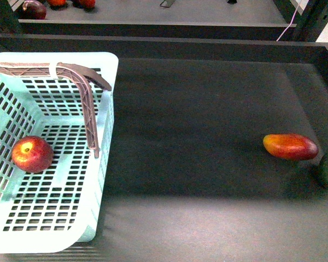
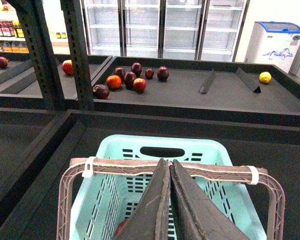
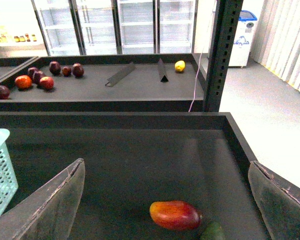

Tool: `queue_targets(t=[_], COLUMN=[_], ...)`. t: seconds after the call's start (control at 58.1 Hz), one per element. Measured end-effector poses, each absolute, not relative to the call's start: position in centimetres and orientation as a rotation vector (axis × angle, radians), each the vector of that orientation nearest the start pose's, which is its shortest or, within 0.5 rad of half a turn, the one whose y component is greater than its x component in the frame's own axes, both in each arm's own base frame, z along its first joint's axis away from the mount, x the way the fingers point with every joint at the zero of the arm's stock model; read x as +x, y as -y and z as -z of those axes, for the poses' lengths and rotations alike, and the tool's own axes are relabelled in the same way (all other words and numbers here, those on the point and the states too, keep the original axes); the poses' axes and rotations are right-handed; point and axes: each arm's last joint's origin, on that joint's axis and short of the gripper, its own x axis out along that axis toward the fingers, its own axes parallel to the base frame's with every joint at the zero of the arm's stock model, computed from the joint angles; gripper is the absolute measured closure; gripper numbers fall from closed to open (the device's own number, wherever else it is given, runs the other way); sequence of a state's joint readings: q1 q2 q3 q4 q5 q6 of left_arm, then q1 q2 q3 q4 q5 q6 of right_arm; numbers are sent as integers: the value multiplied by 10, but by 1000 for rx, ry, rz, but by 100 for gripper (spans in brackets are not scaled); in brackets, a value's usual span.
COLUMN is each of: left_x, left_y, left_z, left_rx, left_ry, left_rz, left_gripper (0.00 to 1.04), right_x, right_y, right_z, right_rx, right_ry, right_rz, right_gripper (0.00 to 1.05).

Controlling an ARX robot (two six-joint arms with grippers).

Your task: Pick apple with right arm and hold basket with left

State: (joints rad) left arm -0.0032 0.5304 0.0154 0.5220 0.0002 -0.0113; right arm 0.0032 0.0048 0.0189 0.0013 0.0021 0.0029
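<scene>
The apple (image 1: pixel 31 154) already sits inside the basket (image 1: pixel 106 82), on the left of the bench (image 1: pixel 208 109). The left claw (image 2: pixel 170 200) is pinched tight, right by the basket handle (image 2: pixel 170 167), though I cannot tell if it grips it. The right claw (image 3: pixel 165 200) is spread wide, above the mango (image 3: pixel 176 215). It might grab the mango by mistake, because that fruit is red too and much nearer.

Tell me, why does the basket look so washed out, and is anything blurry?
Front view: the basket glares, overexposed to near white, with a bright band across the near shelf. Left wrist view: the shut left gripper looms soft and close. Right wrist view: the open fingers blur at the edges.
</scene>
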Motion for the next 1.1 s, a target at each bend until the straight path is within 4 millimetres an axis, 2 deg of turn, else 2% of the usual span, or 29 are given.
queue_targets(t=[0.878,1.102], left_x=[108,97], left_y=[0,0], left_z=[-171,-168], left_rx=[-11,-11], left_ry=[16,10], left_rz=[3,3], left_gripper=[102,102], right_x=[97,97], right_y=[0,0], right_z=[-170,-170], right_rx=[3,3], right_ry=[15,15], right_rz=[-1,-1], right_gripper=[9,9])
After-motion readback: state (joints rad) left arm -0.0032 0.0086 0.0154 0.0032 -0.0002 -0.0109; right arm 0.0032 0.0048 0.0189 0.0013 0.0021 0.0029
